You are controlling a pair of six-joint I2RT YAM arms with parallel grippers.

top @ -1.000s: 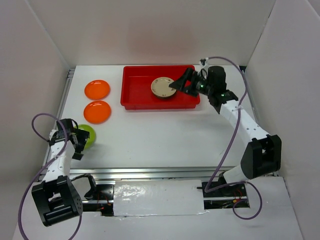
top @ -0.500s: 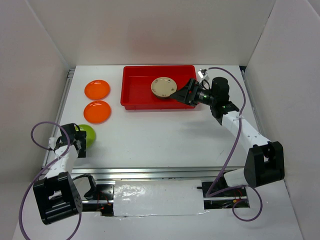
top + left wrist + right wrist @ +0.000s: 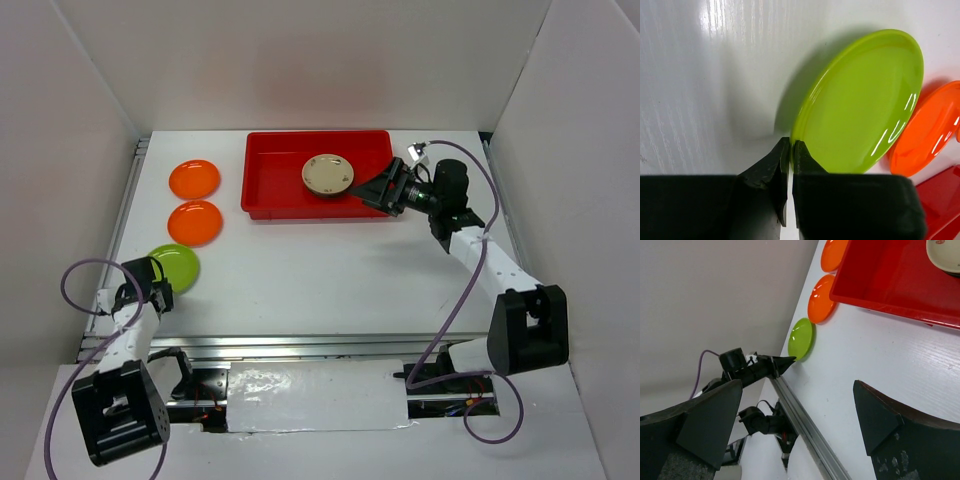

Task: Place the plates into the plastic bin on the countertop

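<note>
Our left hand (image 3: 791, 147) has its fingers pressed almost together, the tips touching the near rim of the lime green plate (image 3: 865, 100), which lies on the worktop (image 3: 715, 75). Beyond that plate sit the nearer orange plate (image 3: 194, 223) and the farther orange plate (image 3: 194, 179), almost touching each other. Our right hand (image 3: 380, 190) is spread wide and empty at the near right corner of the red plastic bin (image 3: 275, 185). One cream plate (image 3: 328, 174) lies inside, just left of that hand. White walls (image 3: 300, 60) enclose the worktop.
</note>
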